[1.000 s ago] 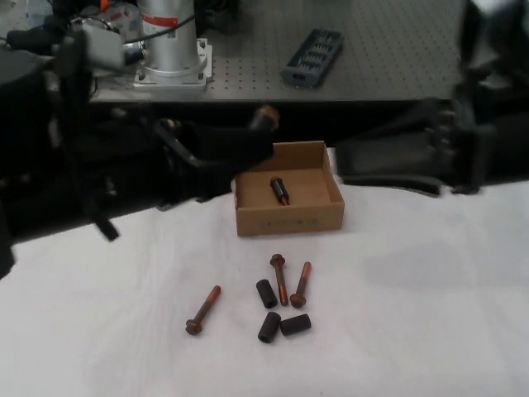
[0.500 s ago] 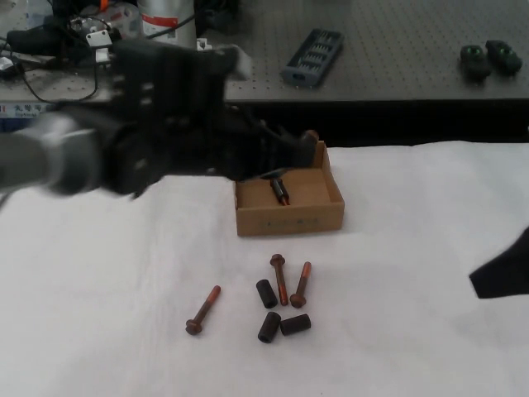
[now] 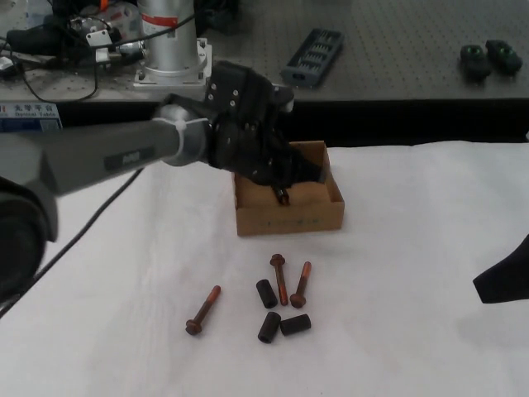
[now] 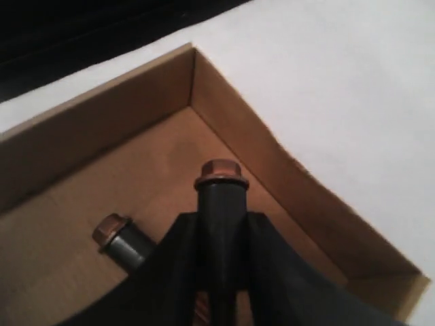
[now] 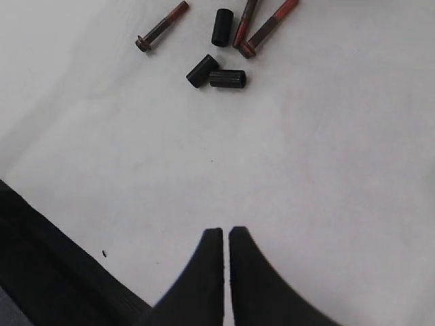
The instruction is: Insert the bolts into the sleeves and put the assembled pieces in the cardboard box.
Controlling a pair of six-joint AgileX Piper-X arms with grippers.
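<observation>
left gripper (image 4: 219, 227) is now hovering over the cardboard box (image 3: 289, 222), having swung in from the left during the last second. it's clenching an assembled bolt-and-sleeve (image 4: 220, 197), bolt head poking out past the fingers. one finished piece (image 4: 122, 241) is already lying in the box. right gripper (image 5: 225, 238) has pulled back to the near right, closed on nothing. three loose bolts (image 3: 203, 309) and three sleeves (image 3: 265, 294) are waiting on the tabletop (image 3: 413, 248) just near of the box. likely meaning: second piece is about to be dropped, three pairs are still unassembled.
</observation>
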